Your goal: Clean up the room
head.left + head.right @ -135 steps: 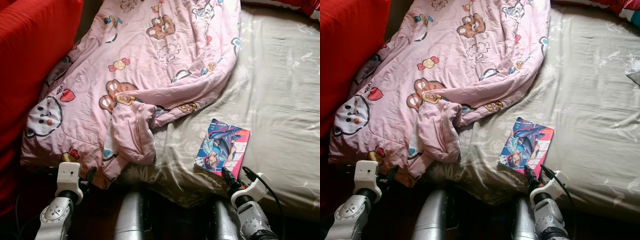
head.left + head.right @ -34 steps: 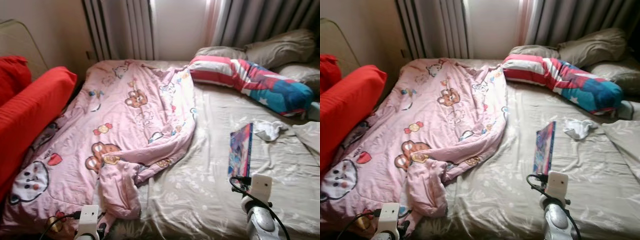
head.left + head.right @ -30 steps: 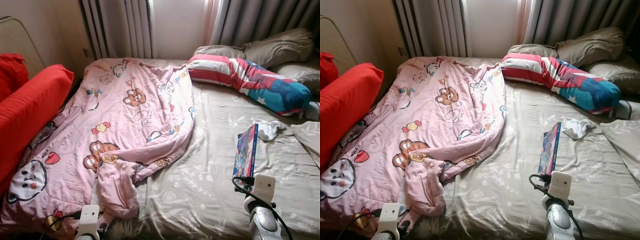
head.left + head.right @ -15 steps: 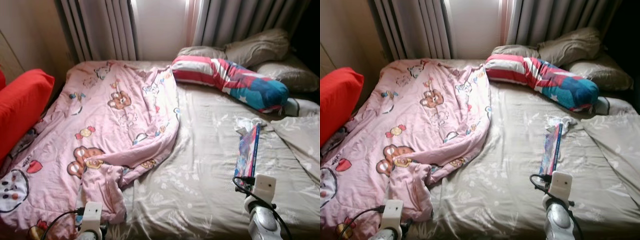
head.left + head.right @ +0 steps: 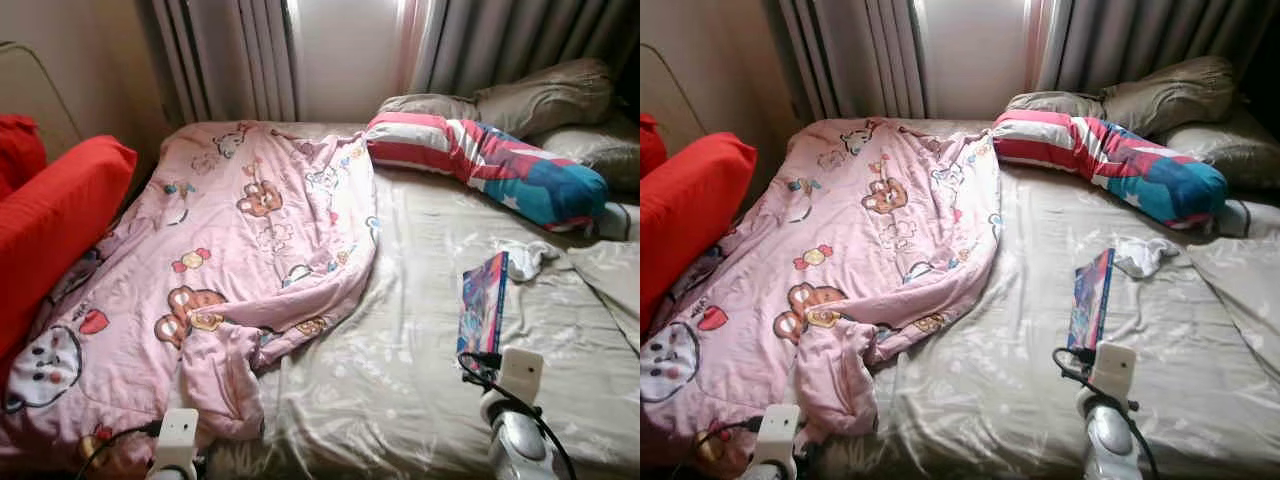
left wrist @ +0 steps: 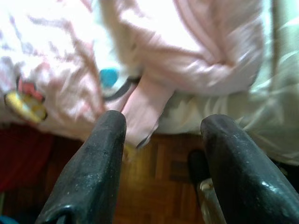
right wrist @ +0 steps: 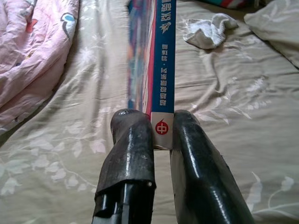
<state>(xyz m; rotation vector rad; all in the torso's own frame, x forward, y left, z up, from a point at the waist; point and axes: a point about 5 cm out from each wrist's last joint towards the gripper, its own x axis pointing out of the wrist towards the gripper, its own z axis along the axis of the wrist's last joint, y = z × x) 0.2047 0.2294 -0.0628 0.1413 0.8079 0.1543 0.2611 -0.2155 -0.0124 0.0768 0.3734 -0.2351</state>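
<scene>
My right gripper [image 7: 156,135] is shut on a colourful comic book [image 5: 483,303], held on edge above the right part of the bed; its blue spine [image 7: 164,56] points away from the fingers [image 7: 131,140]. A crumpled pink cartoon blanket [image 5: 240,250] covers the bed's left half. A small white cloth [image 5: 527,259] lies just beyond the book. My left gripper [image 6: 161,140] is open, low at the bed's near left corner, with the blanket's hanging edge [image 6: 149,107] in front of it and wooden floor below.
The beige sheet [image 5: 420,360] covers the bed. A striped bolster [image 5: 480,160] and beige pillows [image 5: 545,95] lie at the head, grey curtains [image 5: 250,50] behind. A red cushion [image 5: 50,220] stands along the left side.
The camera rose from a close look at the bed to the whole bed. The book, flat on the sheet 4.5 s ago, is now lifted on edge in my right gripper.
</scene>
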